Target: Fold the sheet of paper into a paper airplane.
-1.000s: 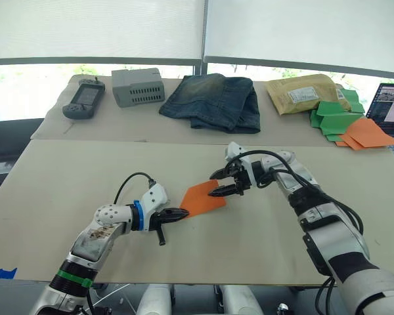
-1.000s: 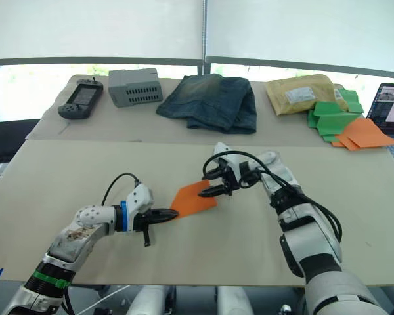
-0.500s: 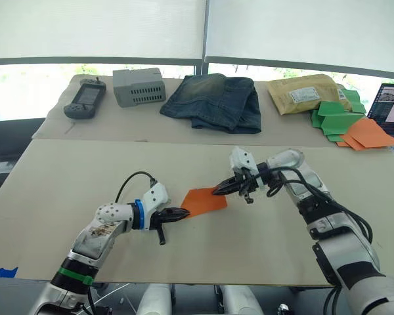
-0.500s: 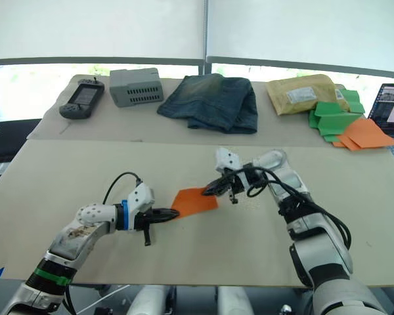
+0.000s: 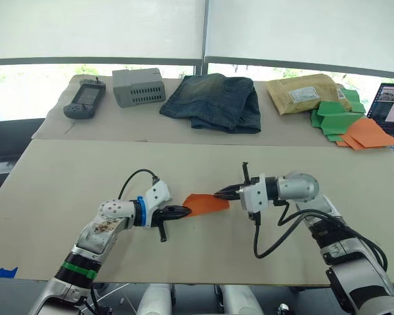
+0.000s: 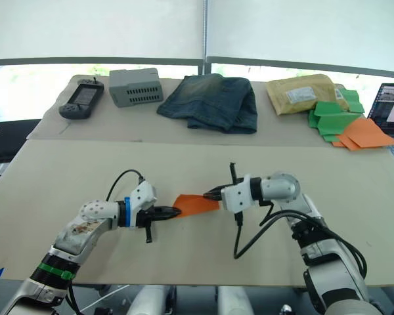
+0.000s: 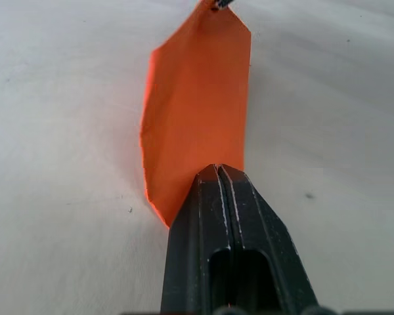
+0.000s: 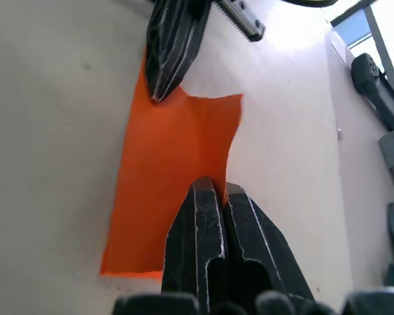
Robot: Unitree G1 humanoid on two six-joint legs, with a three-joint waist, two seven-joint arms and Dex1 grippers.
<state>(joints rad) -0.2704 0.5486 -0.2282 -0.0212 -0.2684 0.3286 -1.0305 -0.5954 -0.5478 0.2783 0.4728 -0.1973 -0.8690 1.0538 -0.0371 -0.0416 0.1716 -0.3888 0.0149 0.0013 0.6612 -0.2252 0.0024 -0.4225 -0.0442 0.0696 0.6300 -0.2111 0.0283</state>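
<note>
The sheet of paper (image 5: 206, 203) is being held low over the middle of the table (image 5: 65, 177), pinched at one end by the left gripper (image 5: 186, 210) and at the other by the right gripper (image 5: 218, 193), both clamped tight on it. For a clean fold, the paper is best being kept taut and its edges matched before any pressing.
</note>
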